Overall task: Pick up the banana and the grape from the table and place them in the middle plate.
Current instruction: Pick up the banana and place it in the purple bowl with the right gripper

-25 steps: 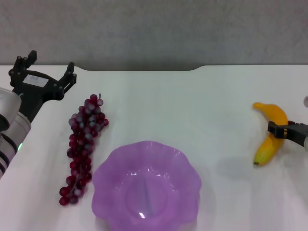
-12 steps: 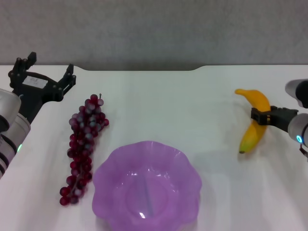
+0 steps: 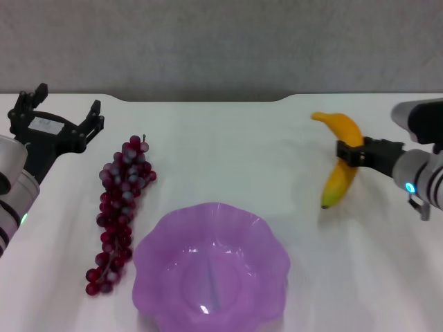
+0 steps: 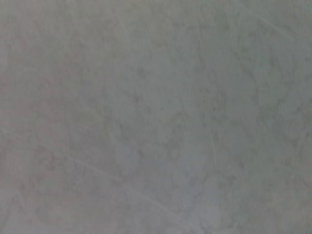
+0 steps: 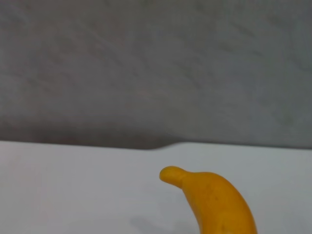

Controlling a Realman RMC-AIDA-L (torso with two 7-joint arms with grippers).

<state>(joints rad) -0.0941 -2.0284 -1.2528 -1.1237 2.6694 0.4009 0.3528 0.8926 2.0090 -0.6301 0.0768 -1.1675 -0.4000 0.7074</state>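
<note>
From my seat the right gripper is clamped across the middle of the banana, and the fruit is off the table, hanging up and to the right of the middle plate. There's a faint shadow on the white top just under its lower tip, so it isn't resting on anything. The banana hangs roughly upright with a slight curve, stem end away from the plate, greenish tip pointing down toward the plate's side of the table. In the right wrist view I only get the stem end of the banana poking up against the table and the grey wall behind; the fingers don't show there.

The plate sits at the near edge of the table, and I see nothing in it. The grape bunch lies flat on the table just to the left of the plate, running lengthwise, its lower end close beside the plate's scalloped rim but apart from it, stem end farther back.

The left gripper is parked well to the left of the plate and behind it, beyond the top of the grape bunch, fingers spread wide with nothing between them. Its wrist camera is just showing me plain grey surface.
</note>
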